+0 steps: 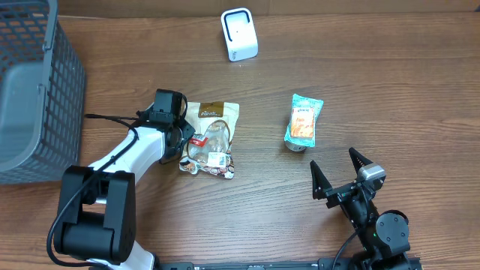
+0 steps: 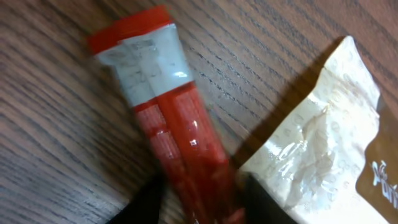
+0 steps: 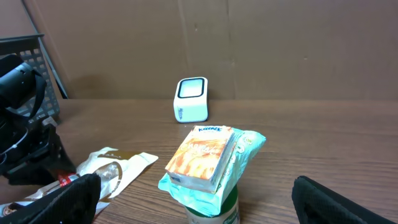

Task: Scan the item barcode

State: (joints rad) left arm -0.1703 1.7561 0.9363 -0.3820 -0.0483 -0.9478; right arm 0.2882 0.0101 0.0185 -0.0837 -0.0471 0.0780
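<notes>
A red stick packet [image 2: 180,124] with a clear sealed end lies on the wooden table, beside a white and brown snack bag [image 2: 317,155]. My left gripper [image 2: 199,202] straddles the packet's near end, one dark finger tight on each side. Blur hides whether they press on it. In the overhead view the left gripper [image 1: 187,142] sits at the snack bag's [image 1: 212,137] left edge. The white barcode scanner [image 1: 239,34] stands at the table's far side. My right gripper [image 1: 335,171] is open and holds nothing, near the front right.
A teal pouch with an orange box on it [image 1: 304,122] rests on a green-lidded jar [image 3: 211,205], just ahead of the right gripper [image 3: 202,202]. A grey mesh basket [image 1: 34,90] fills the far left. The scanner [image 3: 191,99] faces the right wrist camera.
</notes>
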